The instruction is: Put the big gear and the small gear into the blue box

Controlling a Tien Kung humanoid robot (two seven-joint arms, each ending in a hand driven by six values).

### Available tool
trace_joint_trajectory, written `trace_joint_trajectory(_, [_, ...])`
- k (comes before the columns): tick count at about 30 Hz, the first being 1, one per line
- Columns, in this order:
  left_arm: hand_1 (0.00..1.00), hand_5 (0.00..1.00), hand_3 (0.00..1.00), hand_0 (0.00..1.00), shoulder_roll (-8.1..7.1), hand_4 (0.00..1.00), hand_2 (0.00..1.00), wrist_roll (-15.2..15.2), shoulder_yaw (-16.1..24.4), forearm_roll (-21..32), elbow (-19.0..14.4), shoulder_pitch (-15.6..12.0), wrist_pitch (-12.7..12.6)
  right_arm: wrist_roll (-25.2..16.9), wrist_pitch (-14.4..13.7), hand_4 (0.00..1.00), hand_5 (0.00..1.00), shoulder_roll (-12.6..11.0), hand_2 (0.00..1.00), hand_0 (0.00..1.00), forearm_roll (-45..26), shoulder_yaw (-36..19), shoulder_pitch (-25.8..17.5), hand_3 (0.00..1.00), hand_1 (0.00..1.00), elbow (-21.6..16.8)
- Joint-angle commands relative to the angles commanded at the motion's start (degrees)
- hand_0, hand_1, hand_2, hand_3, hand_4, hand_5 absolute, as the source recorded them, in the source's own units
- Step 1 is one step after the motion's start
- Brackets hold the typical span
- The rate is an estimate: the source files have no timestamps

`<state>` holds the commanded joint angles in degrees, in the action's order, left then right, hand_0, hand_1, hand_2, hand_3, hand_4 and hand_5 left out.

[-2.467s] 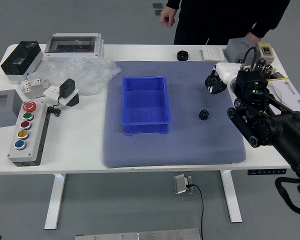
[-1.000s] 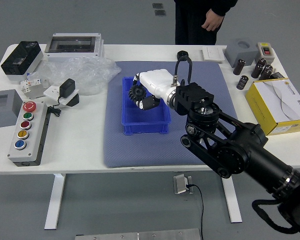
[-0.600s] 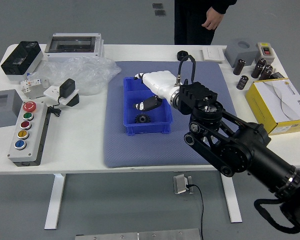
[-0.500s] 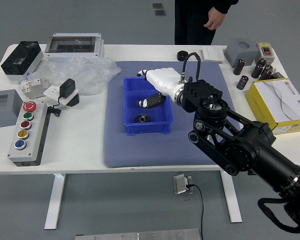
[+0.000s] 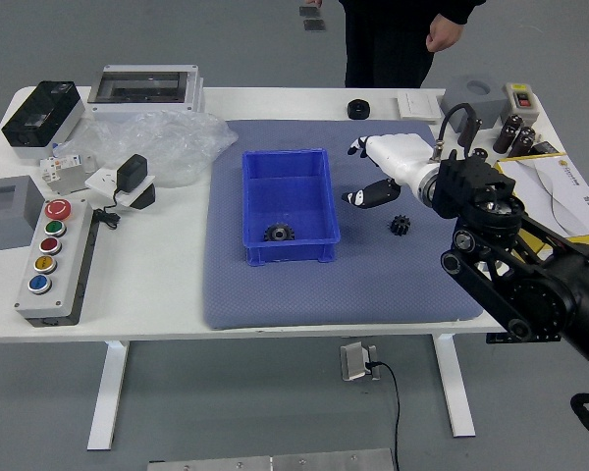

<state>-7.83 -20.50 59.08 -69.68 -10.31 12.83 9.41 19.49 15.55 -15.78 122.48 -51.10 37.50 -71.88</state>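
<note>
- Table [image 5: 142, 304]: smooth white top. Mat [image 5: 344, 299] on it is blue-grey, finely textured, corners rounded.
- Person [image 5: 398, 49]: standing at the far side; one hand [image 5: 445, 33] hangs beside the dark clothing, touching nothing on the table.
- Right arm: has swung back from over the box towards the robot's right. Black, jointed, glossy in places, with a loop of cable above the wrist.
- Crumpled sheet [image 5: 172, 147]: clear, thin plastic, past the mat's left edge.
- Blue box [image 5: 290, 253]: now unobstructed by the hand. Open-topped, rectangular, straight-walled; looks like rigid moulded plastic.
- Right hand [image 5: 401, 162]: has let go; nothing in its grasp, fingers [image 5: 375, 193] extended and apart, over the mat between box and remaining gear. White shell on the back, dark finger parts.
- Big gear [image 5: 280, 233]: was carried in the hand, now lies in the box near its front wall. Dark, round, toothed rim, lighter centre. First half of the task judged done.
- Small gear [image 5: 401, 225]: same place on the mat as before, right of the box, near the hand. Black, compact, coarse teeth. Still to be boxed; next move probably a fingertip pinch from above. Risk: low profile, could skid or slip on closing.
</note>
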Motion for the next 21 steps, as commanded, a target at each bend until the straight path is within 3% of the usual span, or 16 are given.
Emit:
trace_joint_trajectory(1, [0.786,0.380,0.760,0.824,0.00,0.665,0.779,0.01,0.00,0.03,0.00,0.03,-0.01,-0.06,0.05,0.781,0.431,-0.34,0.744,0.702,-0.11,0.17,-0.05,0.693,0.653,0.47])
trace_joint_trajectory(11, [0.786,0.380,0.759,0.824,-0.05,0.664,0.779,0.06,-0.03,0.29,0.00,0.15,-0.10,-0.23,1.07,0.766,0.410,-2.60,0.735,0.698,-1.04,3.26,-0.52,0.680,0.646,3.84])
trace_joint_trajectory(21, [0.786,0.380,0.759,0.824,0.03,0.664,0.780,0.10,-0.07,0.36,0.00,0.24,-0.11,-0.28,1.51,0.749,0.393,-2.76,0.733,0.692,-1.58,4.44,-1.05,0.673,0.644,6.02])
